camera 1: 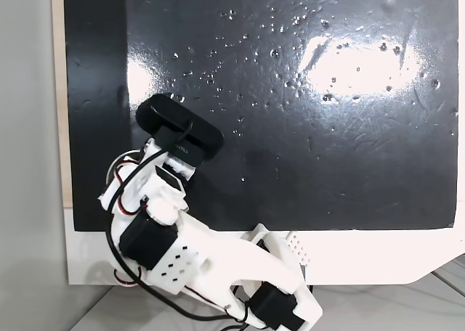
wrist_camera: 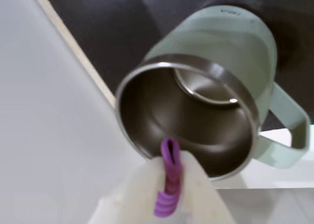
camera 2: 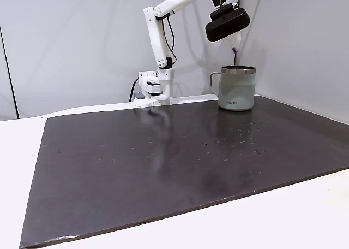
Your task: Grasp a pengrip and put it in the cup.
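In the wrist view, going left to right, the pale wall gives way to the white two-finger gripper (wrist_camera: 169,187), which enters from the six o'clock edge and is clenched on the small light-purple ribbed tube of the pengrip (wrist_camera: 168,184). The pengrip's long axis runs from about six o'clock to twelve o'clock in that view, its open upper end reaching over the near rim of the round grey-green mug with a shiny steel inside, the cup (wrist_camera: 216,52). The cup's mouth lies at twelve to one o'clock from the gripper, and its small side handle sticks out toward three to four o'clock. In a fixed view from the side, the white arm (camera 2: 158,36) reaches from its base at the back of the dark mat (camera 2: 163,167) over to the right, and the gripper (camera 2: 235,48) hangs directly above the cup (camera 2: 237,90) (a short stretch of purple shows below the fingertips, apart from the rim). The tube looks to be over the near edge of the opening rather than its centre, so I judge the release calls for a small shift toward twelve o'clock in the wrist view first.
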Motion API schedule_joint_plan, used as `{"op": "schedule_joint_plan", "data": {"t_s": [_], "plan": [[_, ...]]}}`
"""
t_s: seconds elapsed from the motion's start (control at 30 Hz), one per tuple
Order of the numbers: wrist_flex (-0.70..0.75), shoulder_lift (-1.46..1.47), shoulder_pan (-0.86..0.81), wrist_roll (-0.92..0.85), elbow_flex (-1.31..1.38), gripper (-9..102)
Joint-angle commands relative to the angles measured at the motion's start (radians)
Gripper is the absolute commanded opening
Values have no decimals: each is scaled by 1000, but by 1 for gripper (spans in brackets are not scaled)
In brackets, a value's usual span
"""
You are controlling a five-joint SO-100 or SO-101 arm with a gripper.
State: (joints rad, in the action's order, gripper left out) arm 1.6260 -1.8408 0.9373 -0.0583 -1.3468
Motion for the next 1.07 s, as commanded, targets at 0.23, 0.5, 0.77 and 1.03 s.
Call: {"op": "schedule_joint_plan", "data": {"t_s": [0.23, 0.5, 0.77, 1.03], "plan": [[-3, -5, 29, -11, -9, 3], [3, -5, 20, -5, -8, 35], [5, -9, 18, -5, -11, 36], [5, -12, 17, -8, -11, 35]]}}
